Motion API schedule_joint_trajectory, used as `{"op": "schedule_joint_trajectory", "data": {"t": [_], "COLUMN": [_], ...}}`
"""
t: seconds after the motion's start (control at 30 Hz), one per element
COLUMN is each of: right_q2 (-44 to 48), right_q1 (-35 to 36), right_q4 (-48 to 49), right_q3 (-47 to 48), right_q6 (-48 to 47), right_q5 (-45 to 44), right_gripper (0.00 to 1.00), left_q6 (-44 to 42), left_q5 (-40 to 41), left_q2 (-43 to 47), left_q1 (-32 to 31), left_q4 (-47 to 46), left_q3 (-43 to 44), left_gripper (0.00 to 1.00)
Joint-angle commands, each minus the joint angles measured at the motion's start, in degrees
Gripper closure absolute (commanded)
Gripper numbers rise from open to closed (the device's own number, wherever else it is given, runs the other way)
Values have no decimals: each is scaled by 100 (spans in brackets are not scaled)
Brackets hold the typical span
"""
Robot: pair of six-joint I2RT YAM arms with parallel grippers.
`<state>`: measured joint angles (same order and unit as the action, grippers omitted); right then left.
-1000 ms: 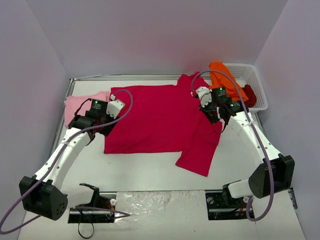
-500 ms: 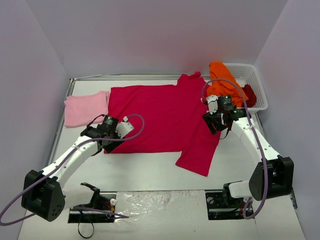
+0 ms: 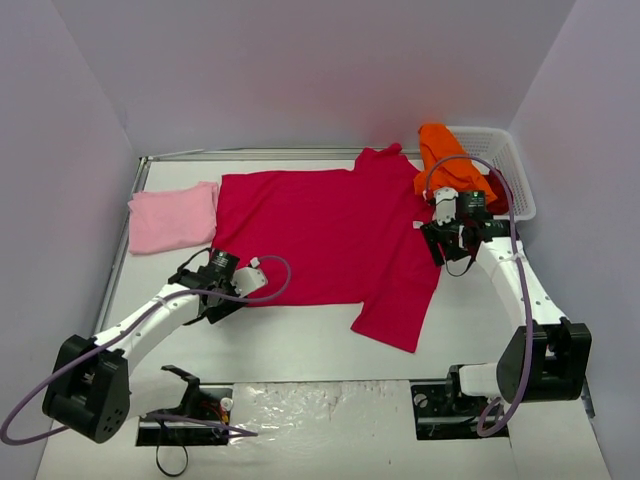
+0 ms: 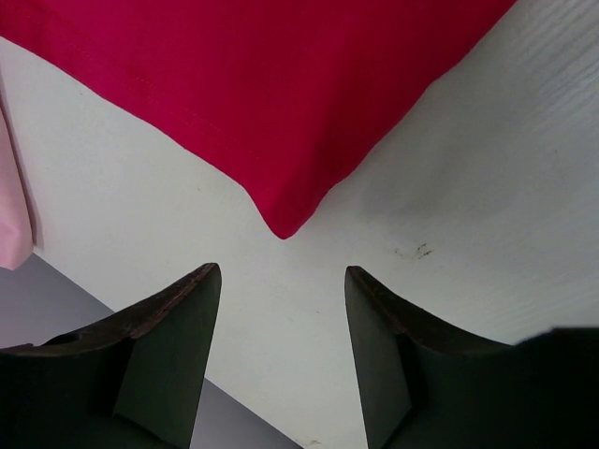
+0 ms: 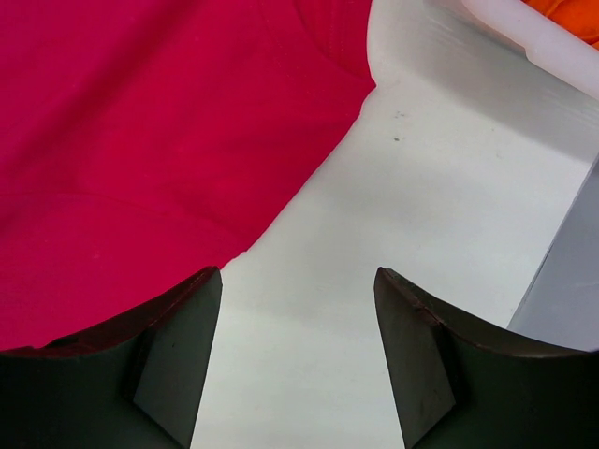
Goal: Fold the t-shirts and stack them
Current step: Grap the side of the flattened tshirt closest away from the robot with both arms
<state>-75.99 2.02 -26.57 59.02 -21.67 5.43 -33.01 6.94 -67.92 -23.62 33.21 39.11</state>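
The large crimson-magenta t-shirt (image 3: pixel 320 235) lies spread flat mid-table, its right sleeve reaching toward the near edge. My left gripper (image 3: pixel 218 300) hovers open at its near-left hem corner (image 4: pixel 281 224), which lies just ahead of the left gripper (image 4: pixel 279 271). My right gripper (image 3: pixel 445 252) is open beside the shirt's right edge (image 5: pixel 140 140), with bare table between the fingers of the right gripper (image 5: pixel 298 273). A pale pink t-shirt (image 3: pixel 172 218) lies folded at the left. An orange t-shirt (image 3: pixel 445 160) drapes over the basket's rim, and a dark red one (image 3: pixel 500 190) lies inside.
A white mesh basket (image 3: pixel 505 150) stands at the back right, its rim (image 5: pixel 524 37) close ahead of the right gripper. Grey walls enclose the table on three sides. The pink shirt's edge (image 4: pixel 11 206) shows left of the left gripper.
My left gripper moved from beside the pink shirt toward the near edge, to the crimson shirt's near-left corner. My right gripper opened and moved right, off the crimson shirt.
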Motion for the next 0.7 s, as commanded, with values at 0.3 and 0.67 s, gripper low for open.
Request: {"op": "schedule_joint_trajectory", "data": {"t": [0.3, 0.67], "right_q2": [31, -30], "right_q1": [-176, -378], "right_q4": [11, 2], "right_q3": [-31, -49], "right_q6": [84, 75], "right_q5": [485, 599], "right_gripper": [38, 38], "left_q6": [-267, -197], "left_q5": [-88, -79], "left_q2": [-274, -687], "left_q1": [-38, -38], "left_q4": [-561, -904], "left_q3": [-281, -272], "left_gripper": [46, 51]}}
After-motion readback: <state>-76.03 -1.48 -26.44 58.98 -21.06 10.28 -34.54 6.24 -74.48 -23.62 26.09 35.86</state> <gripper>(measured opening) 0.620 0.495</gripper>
